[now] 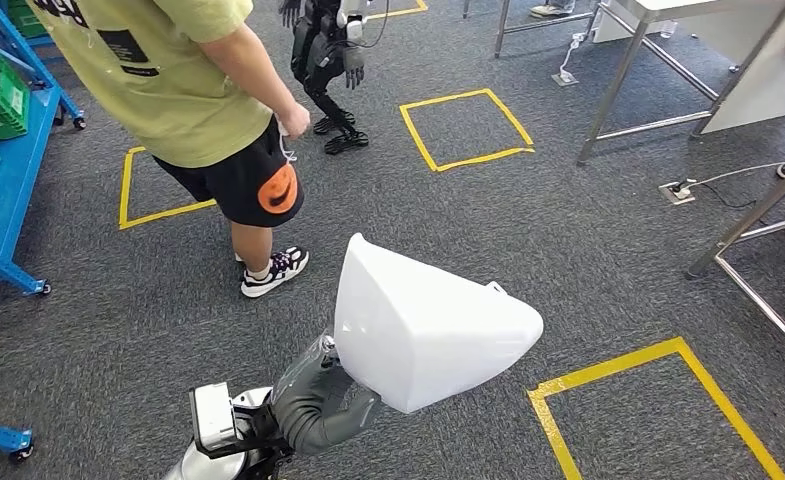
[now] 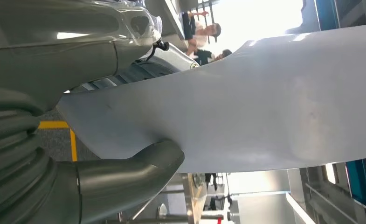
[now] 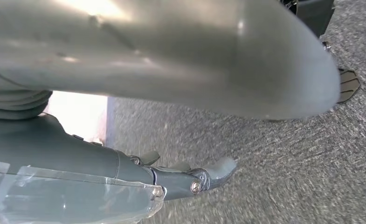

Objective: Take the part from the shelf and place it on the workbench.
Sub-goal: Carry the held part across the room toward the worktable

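Above grey carpet, white part carried in left robot hand, thumb clamped under its edge, prob. for transport to surface. Right robot hand hanging, fingers loosely apart, holding nothing.

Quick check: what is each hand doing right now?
Left hand: holding the white part from below.
Right hand: holds nothing, fingers loosely out; it is open.
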